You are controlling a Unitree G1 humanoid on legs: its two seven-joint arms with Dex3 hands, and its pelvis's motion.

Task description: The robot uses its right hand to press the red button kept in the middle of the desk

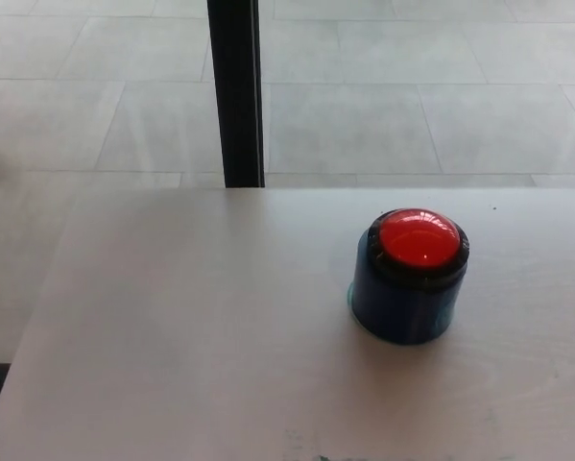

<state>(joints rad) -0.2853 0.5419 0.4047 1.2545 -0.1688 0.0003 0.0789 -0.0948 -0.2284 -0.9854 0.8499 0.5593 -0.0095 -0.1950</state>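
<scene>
Neither the left hand nor the right hand appears in the head view, so whether their fingers are apart or together cannot be told; no arm or forearm reaches into the picture from either side.

The red button (419,238) sits on the pale surface (191,327), right of the picture's middle and nearer the far edge than the near one. Its domed red cap is glossy, catching a soft highlight near the top, and a black ring (418,270) wraps around the cap. Below the ring is a dark blue cylindrical housing (400,309), which stands upright on the surface and casts a faint shadow around its base. Nothing touches the button.

The surface is a light, faintly grained board whose left edge slants toward the lower left corner. At the near edge, some small dark marks (306,455) show, too small to make out. Behind the far edge rises a black vertical post (235,91), well left of the button. Beyond it lies a floor (393,106) of large grey tiles with thin joints.
</scene>
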